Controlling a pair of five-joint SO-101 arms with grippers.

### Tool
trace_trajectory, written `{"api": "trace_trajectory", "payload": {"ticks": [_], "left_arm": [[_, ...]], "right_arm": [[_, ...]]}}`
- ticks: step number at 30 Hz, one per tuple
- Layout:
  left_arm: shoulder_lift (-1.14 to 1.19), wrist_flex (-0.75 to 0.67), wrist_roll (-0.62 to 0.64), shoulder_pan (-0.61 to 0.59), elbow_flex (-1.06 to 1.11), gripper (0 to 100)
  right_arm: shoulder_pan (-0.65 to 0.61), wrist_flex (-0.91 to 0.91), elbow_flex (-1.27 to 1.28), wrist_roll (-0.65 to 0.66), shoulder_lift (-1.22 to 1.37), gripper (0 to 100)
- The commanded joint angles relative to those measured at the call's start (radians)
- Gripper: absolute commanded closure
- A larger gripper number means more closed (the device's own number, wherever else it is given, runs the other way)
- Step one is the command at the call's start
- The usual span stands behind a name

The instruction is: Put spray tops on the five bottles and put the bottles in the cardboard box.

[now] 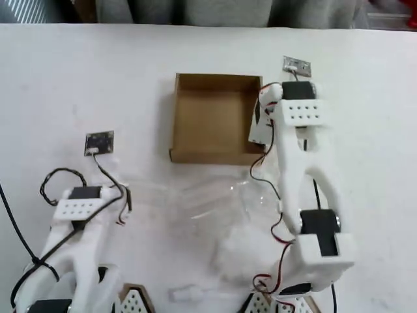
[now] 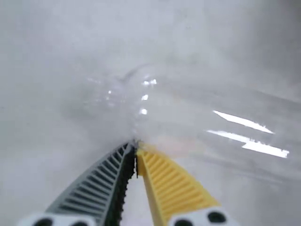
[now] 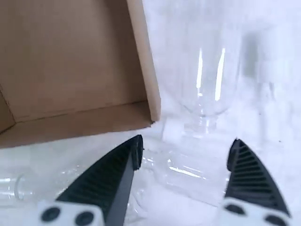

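Note:
Several clear bottles (image 1: 215, 202) lie in a loose pile on the white table in front of the open cardboard box (image 1: 215, 117), which holds nothing. My right gripper (image 3: 186, 148) is open above a lying bottle (image 3: 188, 172), by the box's near right corner (image 3: 153, 108); another bottle (image 3: 207, 80) lies beyond. In the high view the right gripper (image 1: 260, 127) hangs at the box's right side. My left gripper (image 2: 135, 147) is shut, its grey and yellow tips meeting right at a clear bottle (image 2: 188, 117). A white spray top (image 1: 189, 295) lies near the front edge.
Both arm bases stand at the table's front edge, the left arm (image 1: 78, 215) at the left and the right arm (image 1: 313, 215) at the right. Cables trail beside each arm. Bare white table spreads to the left of and behind the box.

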Motion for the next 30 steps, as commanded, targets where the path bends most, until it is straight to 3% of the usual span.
{"api": "trace_trajectory", "payload": {"ticks": [1,6,11,14,17,25,30], "left_arm": [[0.007,-0.015,0.015,-0.016,-0.055,97],[0.007,-0.055,0.017,-0.058,-0.055,97],[0.015,-0.074,0.066,-0.111,-0.078,97],[0.016,-0.087,0.072,-0.148,-0.087,97],[0.016,-0.107,0.072,-0.162,-0.086,97],[0.018,-0.166,0.075,-0.206,-0.087,97],[0.018,-0.226,0.147,-0.274,-0.089,97]], "right_arm": [[0.024,0.096,-0.008,0.118,-0.133,85.1],[-0.054,0.124,0.141,0.348,-0.288,97.4],[-0.318,0.124,0.468,0.646,-0.45,96.9],[-0.498,0.122,0.626,0.756,-0.521,96.7],[-0.645,0.12,0.694,0.775,-0.57,96.7],[-0.868,0.116,0.723,0.875,-0.647,96.7],[-0.992,0.042,0.798,0.872,-0.704,96.7]]}}
